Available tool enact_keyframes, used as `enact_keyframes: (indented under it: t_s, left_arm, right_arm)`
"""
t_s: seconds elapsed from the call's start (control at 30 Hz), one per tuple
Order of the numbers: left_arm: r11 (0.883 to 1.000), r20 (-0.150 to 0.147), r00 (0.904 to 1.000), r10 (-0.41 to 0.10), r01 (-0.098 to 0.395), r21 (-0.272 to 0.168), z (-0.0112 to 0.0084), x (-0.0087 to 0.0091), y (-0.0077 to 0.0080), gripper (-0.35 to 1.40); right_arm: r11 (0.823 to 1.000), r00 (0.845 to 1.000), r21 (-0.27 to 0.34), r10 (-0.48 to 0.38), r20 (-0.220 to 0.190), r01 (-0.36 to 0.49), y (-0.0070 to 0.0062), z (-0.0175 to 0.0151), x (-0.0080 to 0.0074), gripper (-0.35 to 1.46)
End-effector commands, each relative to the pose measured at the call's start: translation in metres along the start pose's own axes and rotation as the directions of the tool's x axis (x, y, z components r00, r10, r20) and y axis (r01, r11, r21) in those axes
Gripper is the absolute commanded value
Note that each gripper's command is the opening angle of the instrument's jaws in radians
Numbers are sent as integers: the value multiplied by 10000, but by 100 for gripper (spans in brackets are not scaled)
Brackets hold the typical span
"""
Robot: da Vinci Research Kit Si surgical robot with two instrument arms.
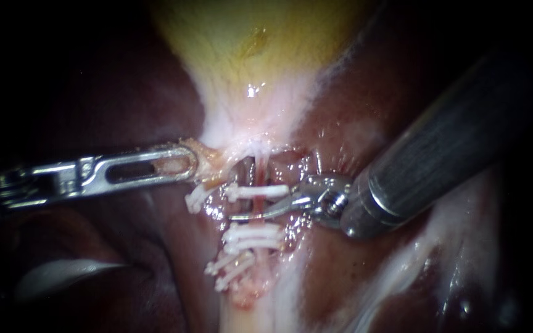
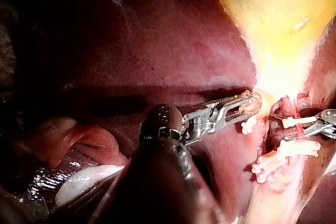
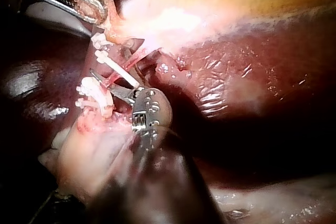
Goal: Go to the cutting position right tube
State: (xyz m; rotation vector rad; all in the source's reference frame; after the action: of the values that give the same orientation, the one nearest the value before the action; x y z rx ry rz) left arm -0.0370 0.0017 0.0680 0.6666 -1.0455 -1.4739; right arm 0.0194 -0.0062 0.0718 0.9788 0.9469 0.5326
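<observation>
Yellow gallbladder [image 1: 248, 43] lay above the dark liver [image 1: 124, 111]. Its pale neck was clamped between the jaws of the left instrument [image 1: 186, 165], which came in from the left. Below the neck the right tube [image 1: 256, 176] ran downward, with 1 white clip [image 1: 257, 191] across it higher up and 2 stacked clips [image 1: 251, 237] lower down. The right instrument [image 1: 242, 208] reached in from the right. Its curved blades stood slightly parted with a narrow gap, at the bare stretch of tube between the upper clip and the lower 2. Whether the tube sat between the blades could not be told.
</observation>
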Motion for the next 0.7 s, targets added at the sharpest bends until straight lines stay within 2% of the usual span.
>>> enact_keyframes:
  t_s: [0.03, 0.7]
  left_arm:
    - [10000, 3, 10000, 7, -7, 4, 0, 0, 0, -35]
    - [10000, -1, 10000, 9, -9, 8, 0, 0, 1, -35]
  right_arm:
    - [10000, 10000, 3, 1, 0, -1, 0, 0, 0, 143]
    - [9999, 9999, -12, -123, 0, 123, 0, -2, -1, 143]
